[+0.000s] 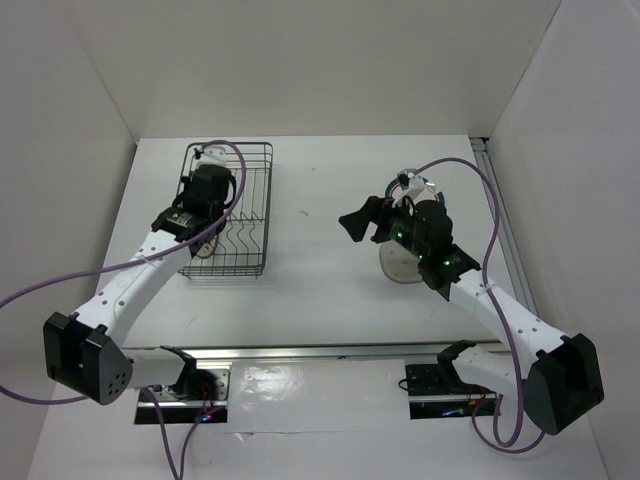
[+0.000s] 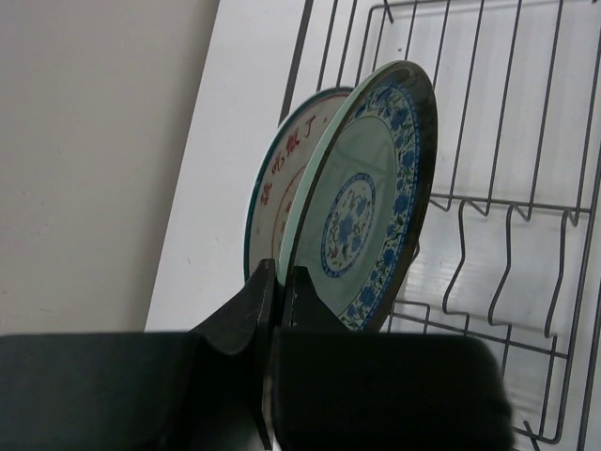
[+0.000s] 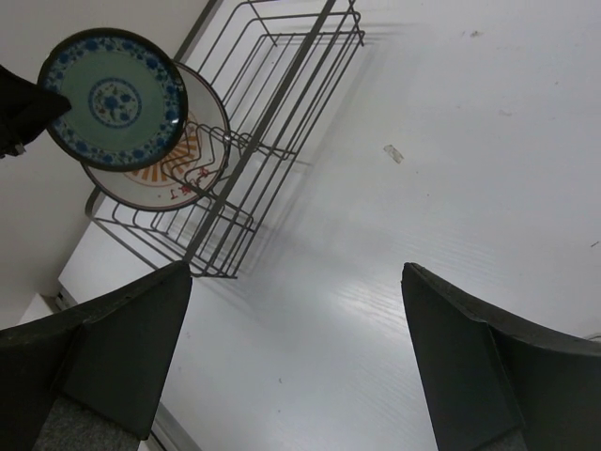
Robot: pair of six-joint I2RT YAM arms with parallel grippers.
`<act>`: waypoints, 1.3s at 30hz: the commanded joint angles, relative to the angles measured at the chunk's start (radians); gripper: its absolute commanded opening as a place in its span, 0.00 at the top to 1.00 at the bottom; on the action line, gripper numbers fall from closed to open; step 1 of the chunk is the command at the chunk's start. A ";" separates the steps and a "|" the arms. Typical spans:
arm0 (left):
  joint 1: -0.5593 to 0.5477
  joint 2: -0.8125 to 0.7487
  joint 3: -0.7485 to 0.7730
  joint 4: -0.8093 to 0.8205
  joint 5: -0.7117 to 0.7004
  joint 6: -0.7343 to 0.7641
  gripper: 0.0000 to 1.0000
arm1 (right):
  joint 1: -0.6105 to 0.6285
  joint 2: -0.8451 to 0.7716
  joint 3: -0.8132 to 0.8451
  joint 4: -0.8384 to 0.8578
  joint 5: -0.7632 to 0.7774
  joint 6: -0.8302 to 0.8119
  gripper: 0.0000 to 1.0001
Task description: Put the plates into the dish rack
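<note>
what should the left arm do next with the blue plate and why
Probably lower the blue plate straight down into the rack. The left jaws grip its rim, holding it upright close beside the white plate already standing there, but seemingly higher.

From above, my left arm (image 1: 150, 265) covers the middle and far part of the dish rack's left side and whatever stands in it. The clear plate (image 1: 398, 270) lies partly under my right arm (image 1: 480, 300). On the left wrist camera the white plate (image 2: 282, 164) is mostly behind the blue plate (image 2: 362, 197), whose lower rim vanishes behind the left gripper (image 2: 282, 274). I can't tell whether it rests on the wires.
</note>
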 commanded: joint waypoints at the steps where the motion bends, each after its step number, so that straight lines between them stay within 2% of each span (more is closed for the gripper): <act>1: -0.001 -0.006 0.031 -0.010 -0.029 -0.055 1.00 | -0.022 -0.023 -0.002 0.024 -0.032 -0.014 0.00; 5: -0.001 0.017 0.011 -0.022 -0.012 -0.074 1.00 | -0.033 -0.023 -0.002 0.024 -0.050 -0.014 0.00; 11: -0.001 0.037 0.011 -0.031 0.090 -0.111 1.00 | -0.054 -0.042 -0.002 0.024 -0.070 -0.014 0.00; 16: -0.001 0.097 0.033 -0.074 0.067 -0.134 1.00 | -0.072 -0.051 -0.002 0.024 -0.070 -0.014 0.00; 27: -0.001 0.115 0.034 -0.074 0.081 -0.143 1.00 | -0.073 -0.042 -0.002 0.033 -0.089 -0.005 0.00; 39: -0.001 -0.033 0.034 -0.043 0.078 -0.134 1.00 | -0.082 -0.013 -0.002 0.033 -0.098 -0.005 0.00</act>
